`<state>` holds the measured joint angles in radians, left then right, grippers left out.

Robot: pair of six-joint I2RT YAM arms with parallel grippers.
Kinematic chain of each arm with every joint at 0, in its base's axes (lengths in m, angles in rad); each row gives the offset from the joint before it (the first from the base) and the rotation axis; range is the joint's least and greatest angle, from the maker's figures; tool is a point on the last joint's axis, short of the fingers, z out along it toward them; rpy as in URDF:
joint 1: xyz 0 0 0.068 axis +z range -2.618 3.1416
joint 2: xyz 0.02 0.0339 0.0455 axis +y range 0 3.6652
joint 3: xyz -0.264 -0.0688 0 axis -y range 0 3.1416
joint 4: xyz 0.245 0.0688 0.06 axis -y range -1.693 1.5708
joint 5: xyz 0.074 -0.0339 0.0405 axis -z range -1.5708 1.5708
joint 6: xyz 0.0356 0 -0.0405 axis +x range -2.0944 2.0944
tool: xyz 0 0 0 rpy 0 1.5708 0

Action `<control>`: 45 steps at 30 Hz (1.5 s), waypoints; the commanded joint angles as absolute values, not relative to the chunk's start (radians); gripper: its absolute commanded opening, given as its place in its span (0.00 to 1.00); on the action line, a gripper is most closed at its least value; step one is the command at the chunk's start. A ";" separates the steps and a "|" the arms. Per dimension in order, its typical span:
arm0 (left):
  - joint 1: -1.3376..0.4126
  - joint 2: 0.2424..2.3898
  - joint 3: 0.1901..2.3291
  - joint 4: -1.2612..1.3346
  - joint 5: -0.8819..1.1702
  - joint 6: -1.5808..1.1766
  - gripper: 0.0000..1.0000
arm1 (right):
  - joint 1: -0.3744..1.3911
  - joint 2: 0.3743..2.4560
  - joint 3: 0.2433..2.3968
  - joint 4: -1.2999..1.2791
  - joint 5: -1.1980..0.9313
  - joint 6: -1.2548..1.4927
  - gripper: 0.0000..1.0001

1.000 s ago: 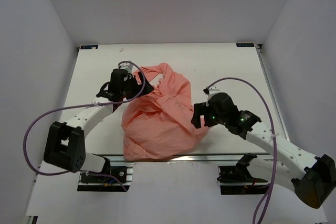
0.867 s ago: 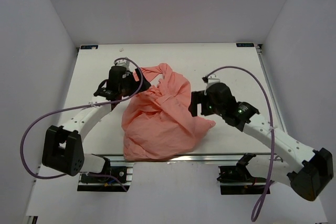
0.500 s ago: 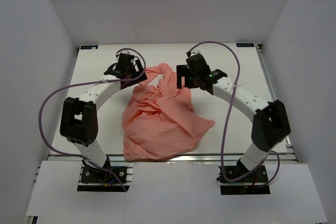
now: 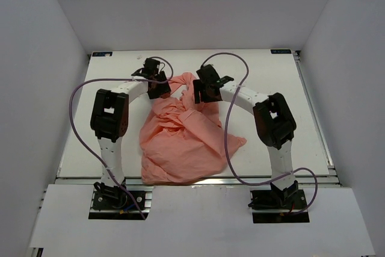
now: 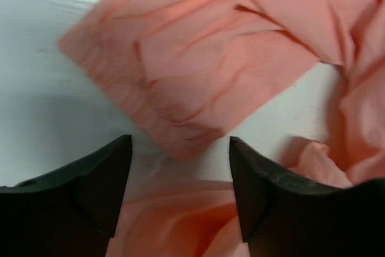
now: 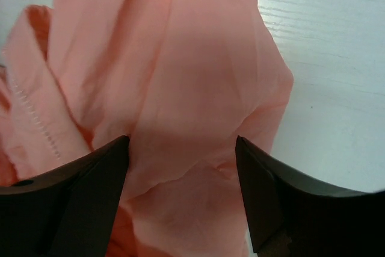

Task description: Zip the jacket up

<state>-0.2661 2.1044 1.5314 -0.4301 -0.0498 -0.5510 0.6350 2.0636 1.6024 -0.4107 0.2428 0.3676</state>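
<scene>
A crumpled, thin salmon-pink fabric jacket (image 4: 180, 142) lies heaped on the white tabletop (image 4: 277, 94), reaching from the far middle towards the near edge. At its far end the left gripper (image 5: 180, 148) hovers with jaws wide apart above a flat pink fold, clamping nothing. Just to the right, the right gripper (image 6: 182, 148) has its jaws equally wide, straddling a raised mound of cloth.

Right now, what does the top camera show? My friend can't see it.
A crumpled salmon-pink jacket lies bunched up in the middle of a white table. The robot's left tool and right tool are both at the jacket's far end, side by side.
</scene>
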 commanded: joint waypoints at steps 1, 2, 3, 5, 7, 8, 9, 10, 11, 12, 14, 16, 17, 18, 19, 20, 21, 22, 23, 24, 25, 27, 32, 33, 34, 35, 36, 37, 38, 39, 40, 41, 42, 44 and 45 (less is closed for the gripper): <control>-0.267 2.095 1.545 -0.361 0.101 -0.516 0.65 | 0.627 2.085 1.640 -0.359 0.264 0.377 0.74; -0.267 2.094 1.528 -0.336 0.130 -0.511 0.55 | 0.626 2.088 1.635 -0.348 0.258 0.377 0.54; -0.267 2.094 1.520 -0.287 0.150 -0.505 0.35 | 0.624 2.089 1.632 -0.332 0.258 0.377 0.39; -0.267 2.085 1.522 -0.258 0.184 -0.488 0.09 | 0.623 2.076 1.626 -0.295 0.267 0.365 0.13; -0.267 2.057 1.551 -0.238 0.195 -0.460 0.00 | 0.618 2.033 1.632 -0.276 0.276 0.345 0.00; -0.268 2.037 1.557 -0.227 0.205 -0.448 0.00 | 0.615 2.013 1.635 -0.264 0.284 0.315 0.00; -0.267 2.008 1.551 -0.185 0.216 -0.440 0.00 | 0.612 1.987 1.634 -0.255 0.290 0.299 0.00; -0.268 1.976 1.543 -0.160 0.227 -0.427 0.00 | 0.614 1.959 1.631 -0.244 0.296 0.279 0.00; -0.267 1.900 1.534 -0.106 0.247 -0.417 0.00 | 0.612 1.897 1.620 -0.223 0.304 0.235 0.00; -0.267 1.858 1.522 -0.077 0.256 -0.413 0.00 | 0.611 1.861 1.614 -0.212 0.308 0.216 0.00; -0.267 1.734 1.482 -0.014 0.265 -0.410 0.00 | 0.612 1.746 1.592 -0.178 0.313 0.183 0.00; -0.267 1.660 1.460 -0.008 0.264 -0.411 0.00 | 0.612 1.621 1.557 -0.157 0.307 0.134 0.00; -0.267 1.593 1.459 0.021 0.270 -0.410 0.00 | 0.612 1.579 1.546 -0.140 0.296 0.120 0.00; -0.267 1.562 1.459 0.025 0.285 -0.411 0.00 | 0.612 1.537 1.539 -0.134 0.288 0.106 0.00; -0.267 1.530 1.459 0.028 0.297 -0.408 0.00 | 0.612 1.466 1.533 -0.133 0.281 0.082 0.00; -0.267 1.499 1.459 0.034 0.307 -0.405 0.00 | 0.612 1.435 1.534 -0.132 0.252 0.066 0.00; -0.267 1.444 1.460 0.038 0.316 -0.405 0.00 | 0.612 1.401 1.532 -0.127 0.233 0.049 0.00; -0.267 1.422 1.463 0.034 0.325 -0.410 0.00 | 0.612 1.343 1.543 -0.124 0.216 0.038 0.00; -0.267 1.399 1.469 0.025 0.330 -0.413 0.00 | 0.612 1.318 1.554 -0.123 0.163 0.029 0.00; -0.267 1.381 1.468 0.009 0.336 -0.419 0.00 | 0.612 1.298 1.569 -0.120 0.129 0.015 0.00; -0.267 1.343 1.460 0.006 0.351 -0.437 0.00 | 0.612 1.272 1.618 -0.121 0.056 0.005 0.00; -0.267 1.301 1.396 0.021 0.365 -0.463 0.00 | 0.612 1.269 1.704 -0.147 -0.048 -0.035 0.00; -0.267 1.157 1.246 0.034 0.299 -0.505 0.00 | 0.612 1.336 2.024 -0.123 -0.279 -0.029 0.00; -0.267 1.144 1.238 0.023 0.288 -0.509 0.00 | 0.612 1.359 2.078 -0.108 -0.291 -0.025 0.00; -0.267 1.126 1.233 0.012 0.281 -0.511 0.00 | 0.612 1.409 2.132 -0.074 -0.313 -0.012 0.00; -0.267 1.118 1.229 0.005 0.273 -0.511 0.00 | 0.612 1.439 2.246 -0.065 -0.330 0.021 0.00; -0.267 1.112 1.221 -0.029 0.264 -0.509 0.00 | 0.612 1.466 2.291 -0.048 -0.350 0.037 0.00; -0.267 1.108 1.221 -0.046 0.256 -0.506 0.00 | 0.612 1.504 2.321 -0.008 -0.377 0.063 0.00; -0.267 1.101 1.220 -0.079 0.247 -0.502 0.00 | 0.612 1.512 2.333 0.036 -0.394 0.105 0.00; -0.267 1.098 1.213 -0.101 0.244 -0.500 0.04 | 0.612 1.513 2.315 0.058 -0.396 0.127 0.00; -0.267 1.097 1.207 -0.118 0.248 -0.497 0.09 | 0.612 1.508 2.297 0.067 -0.378 0.147 0.00; -0.267 1.092 1.195 -0.142 0.261 -0.492 0.31 | 0.612 1.499 2.269 0.060 -0.358 0.155 0.00; -0.267 1.088 1.180 -0.152 0.290 -0.492 0.41 | 0.612 1.468 2.190 0.049 -0.336 0.135 0.00; -0.267 1.080 1.108 -0.158 0.333 -0.491 0.69 | 0.612 1.430 2.087 0.012 -0.195 0.108 0.00; -0.267 1.074 1.082 -0.166 0.383 -0.498 0.84 | 0.612 1.378 2.027 -0.030 -0.130 0.089 0.00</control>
<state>-0.2653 1.1034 1.1435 -0.0940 0.2970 -0.4942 0.6147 1.4345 2.1326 -0.0002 -0.2760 0.0963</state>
